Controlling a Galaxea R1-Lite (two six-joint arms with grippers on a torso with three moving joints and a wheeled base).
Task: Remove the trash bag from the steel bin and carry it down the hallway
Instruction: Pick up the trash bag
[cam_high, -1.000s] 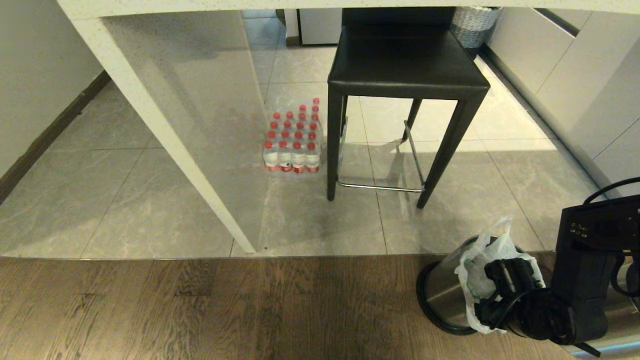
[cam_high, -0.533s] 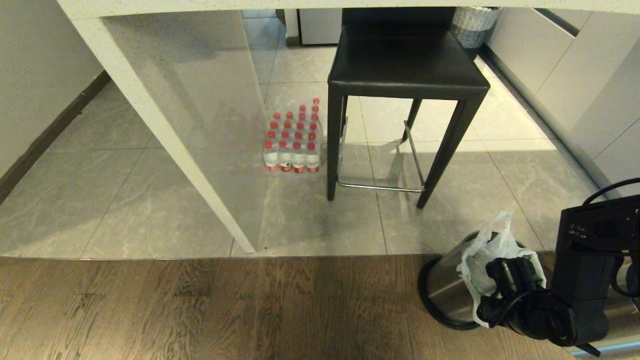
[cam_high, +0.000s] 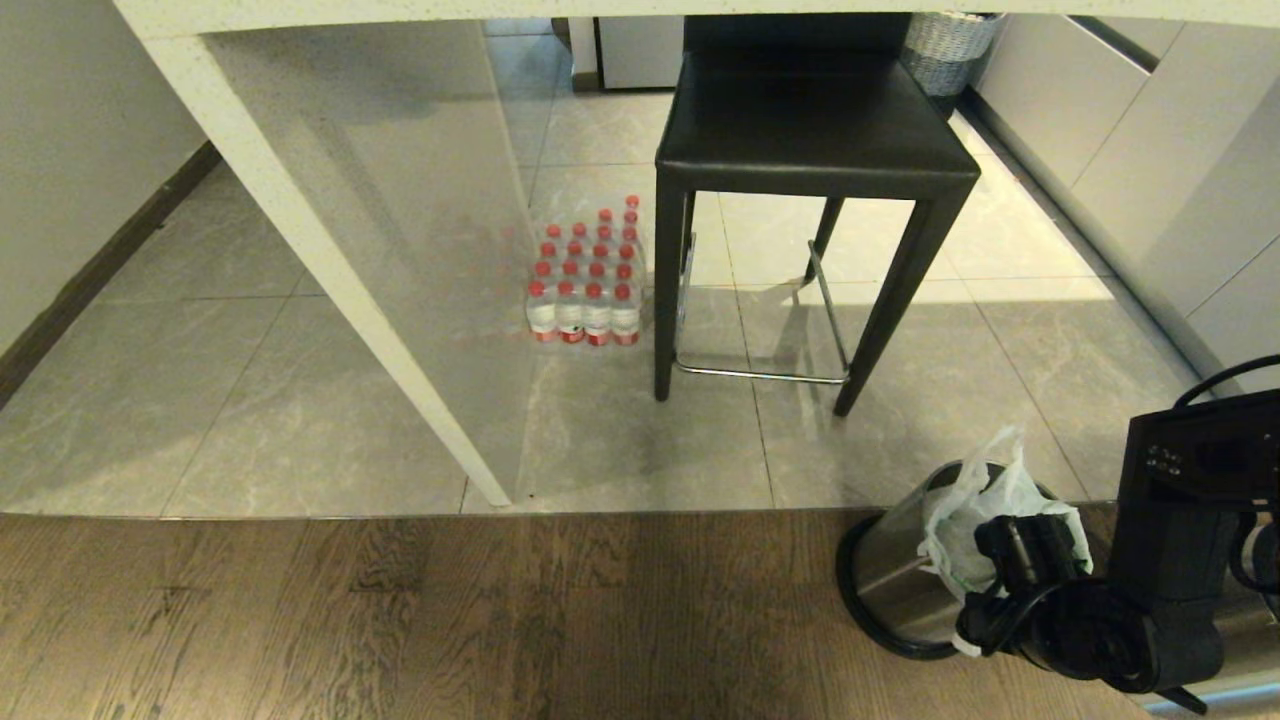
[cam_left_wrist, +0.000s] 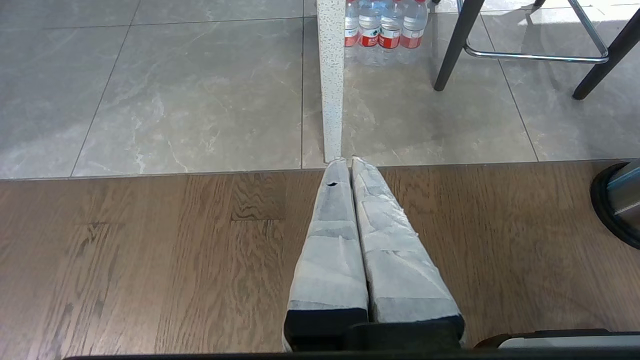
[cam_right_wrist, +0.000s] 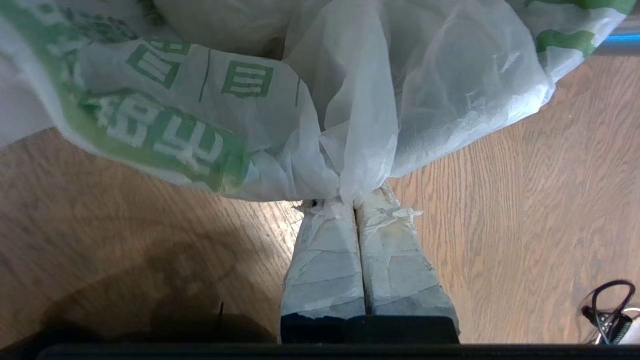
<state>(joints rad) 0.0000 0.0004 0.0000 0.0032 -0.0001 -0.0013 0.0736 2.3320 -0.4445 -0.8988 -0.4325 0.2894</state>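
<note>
Now the right pincer is clenched on the thin translucent-white trash bag with green print, which sits in the shiny steel bin at near right; the left pincer is clenched, empty.

The head view looks down from high up, with the steel bin at five o'clock. The left wrist view sits low over the wood floor and shares the water bottles. The right wrist view is very close to the trash bag.
</note>
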